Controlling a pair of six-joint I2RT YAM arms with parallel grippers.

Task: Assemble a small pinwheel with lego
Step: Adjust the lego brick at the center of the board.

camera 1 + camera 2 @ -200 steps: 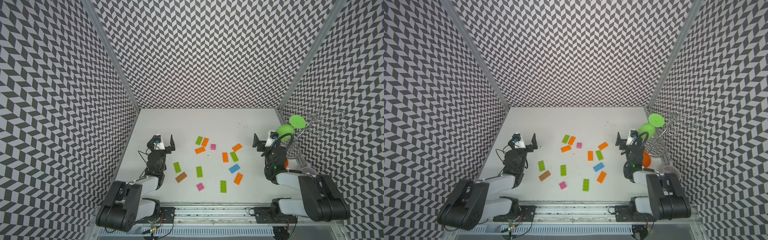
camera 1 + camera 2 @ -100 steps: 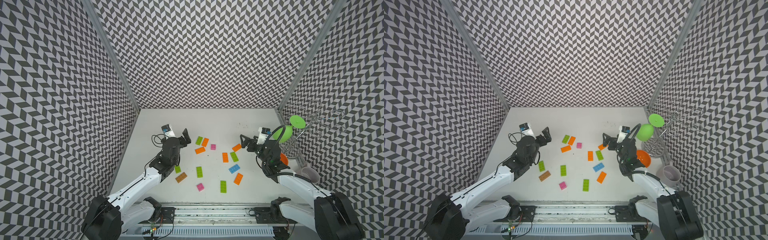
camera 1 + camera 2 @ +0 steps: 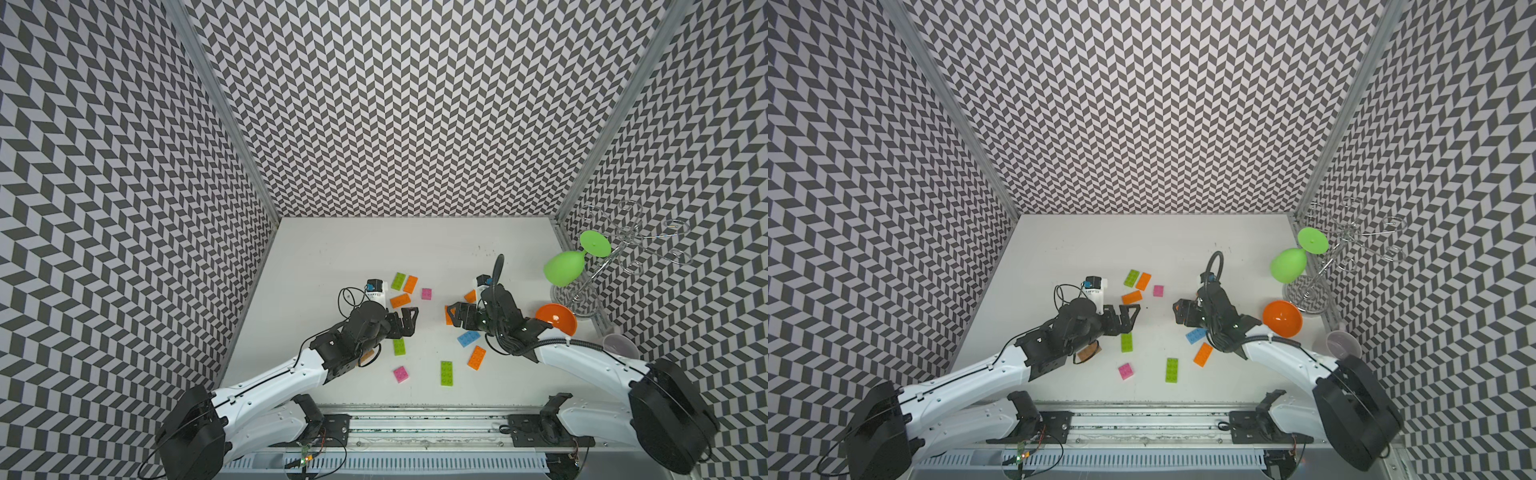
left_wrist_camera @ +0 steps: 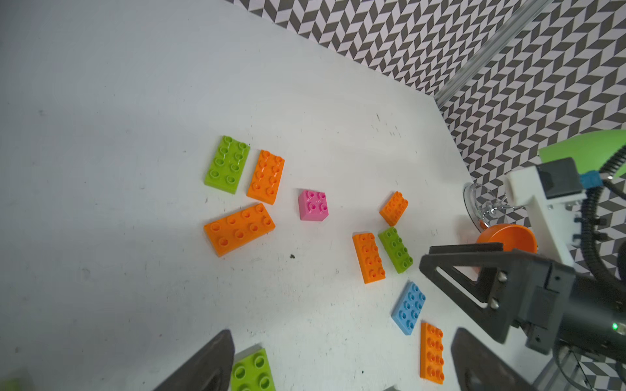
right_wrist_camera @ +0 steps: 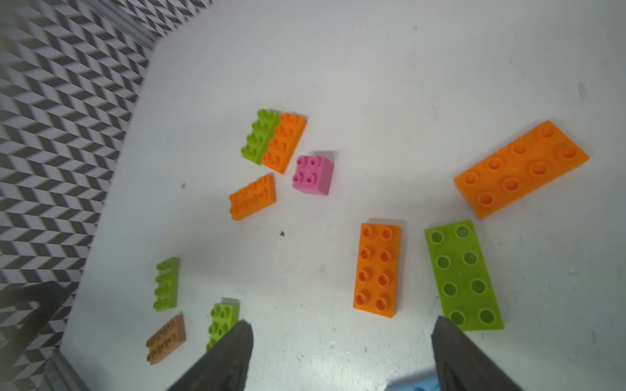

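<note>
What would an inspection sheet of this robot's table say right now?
Surface: white table, a few dark specks.
Job's things: loose bricks lying flat, none joined, among them a lime brick, orange brick, blue brick and pink brick; brown brick partly under the left arm.
Clutter: green goblet hung on a wire rack; orange bowl; cup.
Grippers: left gripper open, empty; right gripper open, empty.
Cables: left cable and right cable loop at the wrists.
Surroundings: chevron walls on three sides; rail in front.
</note>
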